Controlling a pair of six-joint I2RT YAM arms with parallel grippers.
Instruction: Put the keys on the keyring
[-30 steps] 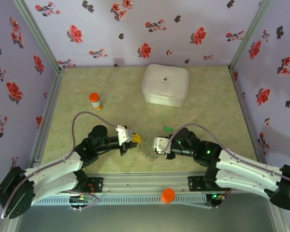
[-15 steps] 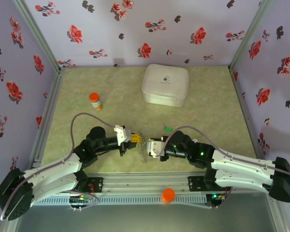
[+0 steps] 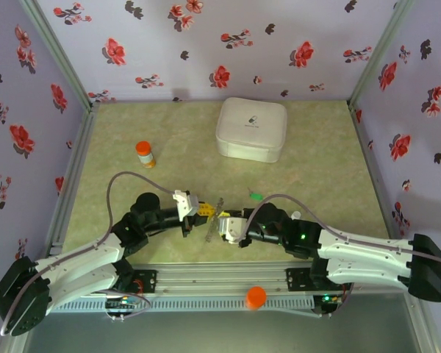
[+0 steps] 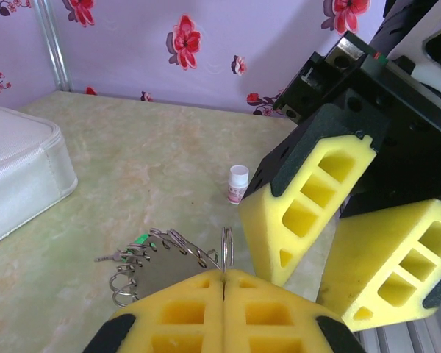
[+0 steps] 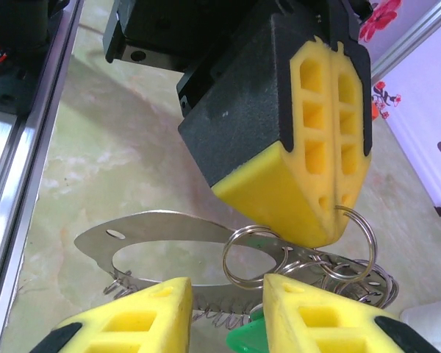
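Pale green marbled counter (image 3: 331,169) bearing a white, rounded square case (image 3: 251,129) toward the back wall, an upright orange-capped bottle (image 3: 145,154) well to its left, a green-headed key (image 3: 256,196) lying flat near the centre, and a small upright white-capped vial (image 4: 237,184).

Shiny metal keyring (image 5: 154,226); glossy green plastic key head (image 5: 244,341).

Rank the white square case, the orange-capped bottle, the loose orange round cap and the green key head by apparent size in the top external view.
1. White square case
2. Orange-capped bottle and loose orange round cap, too alike to rank
3. Green key head
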